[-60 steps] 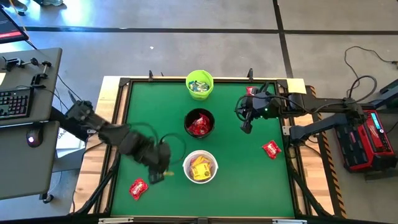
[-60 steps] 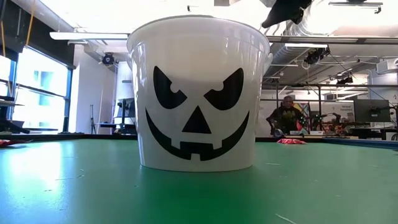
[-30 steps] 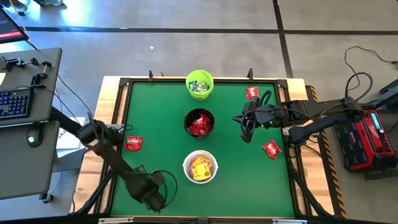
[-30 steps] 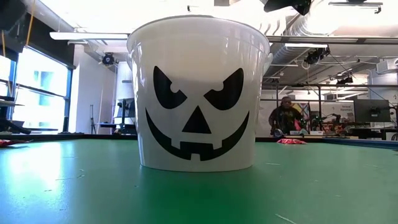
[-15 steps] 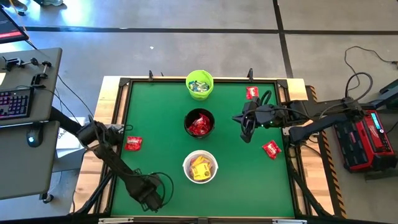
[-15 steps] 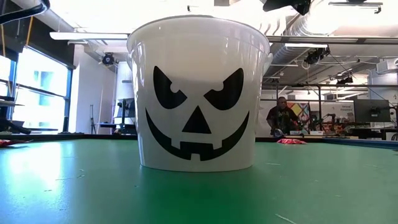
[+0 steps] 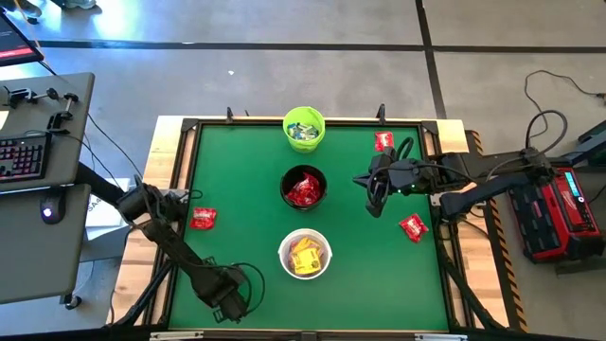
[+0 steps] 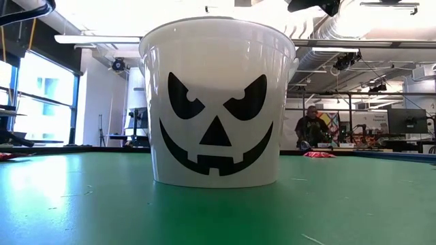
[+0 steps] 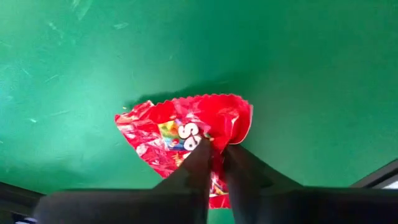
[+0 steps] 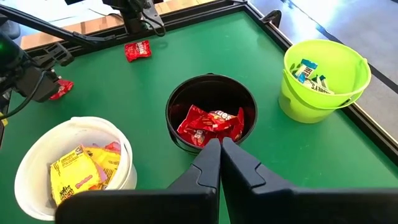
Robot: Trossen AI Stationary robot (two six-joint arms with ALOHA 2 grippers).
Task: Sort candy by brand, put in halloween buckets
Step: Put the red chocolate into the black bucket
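Now the left hand (image 7: 227, 299), low at the desk's (image 7: 237, 189) near-left corner, pinches a red packet (image 9: 183, 134); the black bucket (image 7: 304, 187) of red candy lies up and right, past the white bucket (image 7: 304, 254). The right hand (image 7: 373, 192), fingers together and empty, hangs beside that black bucket.

The left gripper (image 9: 216, 151) has its two dark fingers (image 9: 198, 163) pinched together on a crinkled red shiny candy packet (image 9: 180, 135) with a scalloped edge and colourful lettering. The packet lies on the green felt-like table surface (image 9: 298, 68), casting a shadow behind it.
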